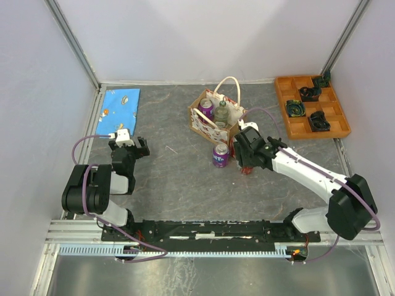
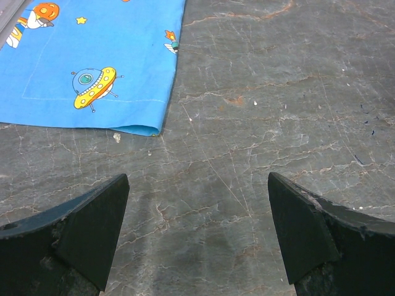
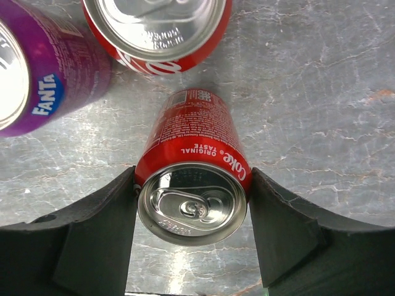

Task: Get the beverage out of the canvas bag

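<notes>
The canvas bag [image 1: 203,123] stands at the back middle of the table, tan with cream handles. A purple can [image 1: 207,109] and a green-capped bottle [image 1: 221,114] stand inside it. My right gripper [image 1: 247,161] is just in front of the bag. In the right wrist view my right gripper [image 3: 192,191] is shut on an upright red Coke can [image 3: 192,145], both fingers touching its sides. A second Coke can [image 3: 157,31] and a purple Fanta can [image 3: 43,80] stand on the table close beyond; the Fanta can also shows in the top view [image 1: 220,154]. My left gripper [image 1: 129,143] is open and empty over bare table [image 2: 197,209].
A blue cloth [image 1: 119,110] with cartoon prints lies at the back left, also in the left wrist view [image 2: 92,55]. An orange compartment tray [image 1: 311,108] with dark parts sits at the back right. White walls close off the table's sides and back.
</notes>
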You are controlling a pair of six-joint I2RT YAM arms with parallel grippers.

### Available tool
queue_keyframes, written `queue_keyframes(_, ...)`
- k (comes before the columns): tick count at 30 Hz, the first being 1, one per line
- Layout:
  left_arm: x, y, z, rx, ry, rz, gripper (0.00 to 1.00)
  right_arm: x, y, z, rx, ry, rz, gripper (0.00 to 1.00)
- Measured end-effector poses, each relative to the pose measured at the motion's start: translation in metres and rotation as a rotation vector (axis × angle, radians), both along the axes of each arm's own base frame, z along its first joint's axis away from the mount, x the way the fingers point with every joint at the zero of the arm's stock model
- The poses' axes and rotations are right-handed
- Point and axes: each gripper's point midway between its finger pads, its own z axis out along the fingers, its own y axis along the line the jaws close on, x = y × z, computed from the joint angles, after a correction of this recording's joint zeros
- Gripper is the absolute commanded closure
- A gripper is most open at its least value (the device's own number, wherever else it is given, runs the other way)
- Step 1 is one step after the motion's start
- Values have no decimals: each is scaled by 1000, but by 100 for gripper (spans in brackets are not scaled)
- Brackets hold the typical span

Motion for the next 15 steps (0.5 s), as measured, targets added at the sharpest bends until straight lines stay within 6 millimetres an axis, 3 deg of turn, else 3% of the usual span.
queue_keyframes(2, 0, 0, 0, 0, 0, 0, 1, 5, 2, 0, 18, 1, -5, 58)
queue_keyframes(6, 0, -1, 0, 0, 0, -1, 1, 11, 7, 0, 30, 8, -2, 3)
queue_keyframes(15, 0, -1, 0, 1, 0, -1, 1, 16, 8, 12, 18, -1, 3, 1)
